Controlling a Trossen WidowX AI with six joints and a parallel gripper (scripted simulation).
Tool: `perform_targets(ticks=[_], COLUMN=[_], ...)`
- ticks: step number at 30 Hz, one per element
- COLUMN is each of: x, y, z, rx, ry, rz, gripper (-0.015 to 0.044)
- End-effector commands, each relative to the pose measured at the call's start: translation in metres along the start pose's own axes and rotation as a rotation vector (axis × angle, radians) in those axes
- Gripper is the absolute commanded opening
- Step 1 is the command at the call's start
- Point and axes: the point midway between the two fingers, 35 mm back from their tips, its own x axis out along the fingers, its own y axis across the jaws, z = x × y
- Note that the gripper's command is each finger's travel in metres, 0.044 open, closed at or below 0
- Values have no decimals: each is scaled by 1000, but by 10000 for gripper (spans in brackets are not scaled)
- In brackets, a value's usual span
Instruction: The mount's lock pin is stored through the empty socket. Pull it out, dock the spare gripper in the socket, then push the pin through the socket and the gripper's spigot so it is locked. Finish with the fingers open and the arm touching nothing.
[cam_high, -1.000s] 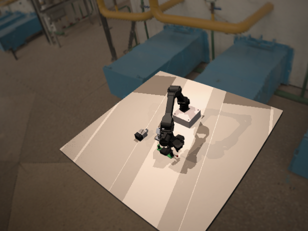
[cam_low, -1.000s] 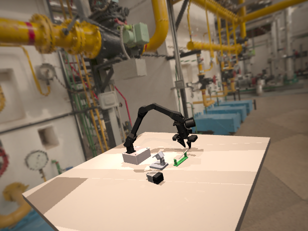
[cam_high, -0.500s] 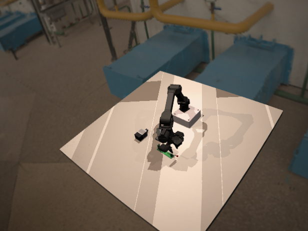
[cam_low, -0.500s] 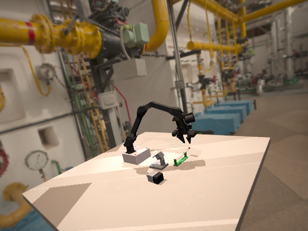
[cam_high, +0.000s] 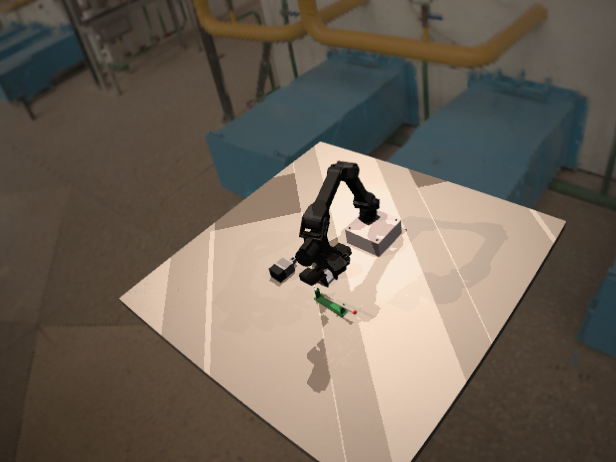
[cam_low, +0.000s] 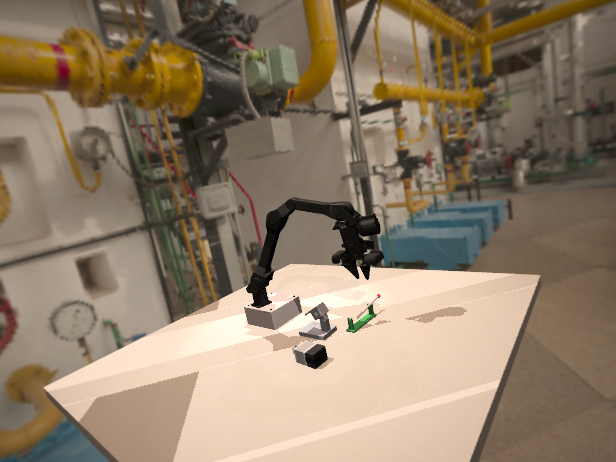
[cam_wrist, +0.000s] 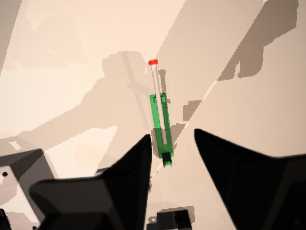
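Wrist view, nearest: gripper (cam_high: 318, 278) (cam_low: 362, 276) (cam_wrist: 172, 136) fingers parted, nothing between. Below them, apart, the lock pin (cam_low: 369, 306) (cam_wrist: 159, 102) lies along the green rack (cam_high: 330, 304) (cam_low: 362, 322) (cam_wrist: 167, 147), red head past its end. Exterior: mount (cam_low: 320, 327) stands between rack and arm base (cam_high: 370, 242) (cam_low: 272, 317); spare gripper (cam_high: 281, 270) (cam_low: 310, 354) lies near the mount. Open room between rack and table edges. Pale, shadow-streaked tabletop (cam_high: 260, 360) (cam_low: 350, 410); blue blocks (cam_high: 310, 120) (cam_low: 430, 245), yellow pipes (cam_high: 400, 45) (cam_low: 320, 45) beyond.
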Motion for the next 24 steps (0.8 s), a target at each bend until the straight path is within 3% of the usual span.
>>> perform_targets(ticks=[1,4,10,24], x=[-1,7,66,82], y=[5,4,4,4], z=[-1,-2,-10,-12], rx=[-18,-18,-18,-18], ry=[13,13,13,13], rz=[20,20,20,20], gripper=[180,180,180,180])
